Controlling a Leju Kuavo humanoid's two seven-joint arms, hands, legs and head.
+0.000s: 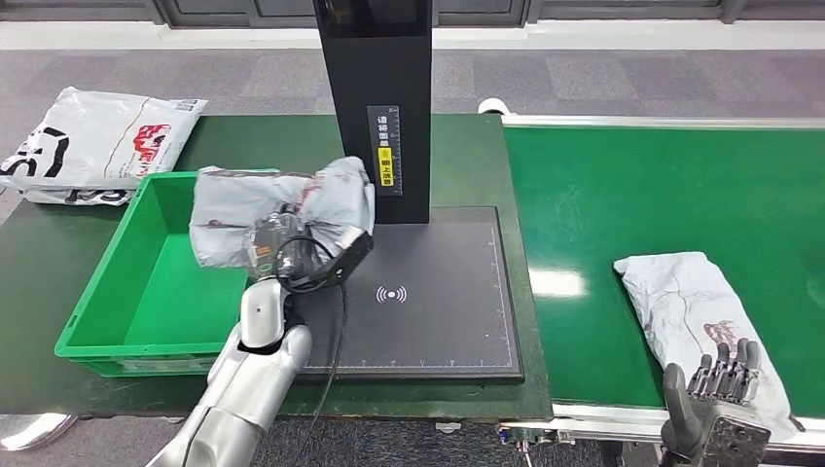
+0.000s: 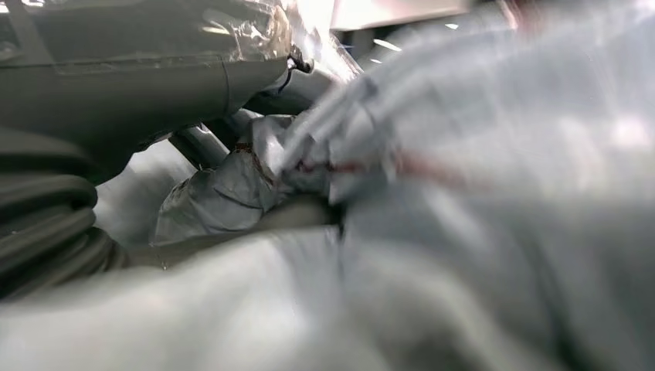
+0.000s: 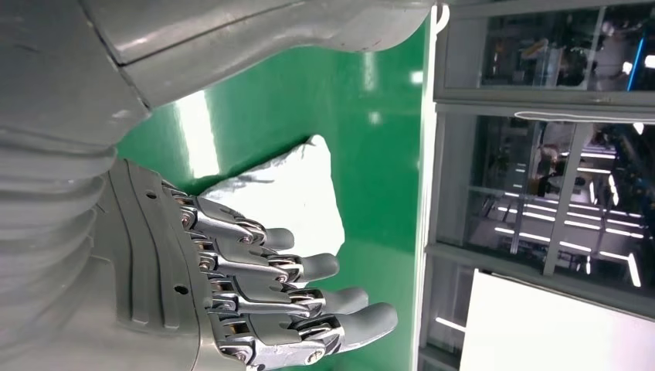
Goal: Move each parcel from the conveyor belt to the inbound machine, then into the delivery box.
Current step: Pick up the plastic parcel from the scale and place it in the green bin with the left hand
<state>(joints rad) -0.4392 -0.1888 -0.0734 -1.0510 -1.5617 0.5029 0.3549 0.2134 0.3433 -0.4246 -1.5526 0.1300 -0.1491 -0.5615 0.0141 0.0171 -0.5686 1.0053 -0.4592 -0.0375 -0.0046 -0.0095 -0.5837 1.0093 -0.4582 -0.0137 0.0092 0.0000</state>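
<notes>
Grey parcel (image 1: 282, 209) is hanging in the left hand (image 1: 292, 255) over the green box (image 1: 117, 292); right hand (image 1: 725, 375) is idling, fingers apart.

The right hand (image 3: 255, 301), grey with dark metal fingers (image 3: 309, 267) apart and nearly straight, holds nothing. Just beyond its fingertips a crumpled white plastic parcel (image 3: 297, 193) lies on the glossy green conveyor belt (image 3: 309, 85).
</notes>
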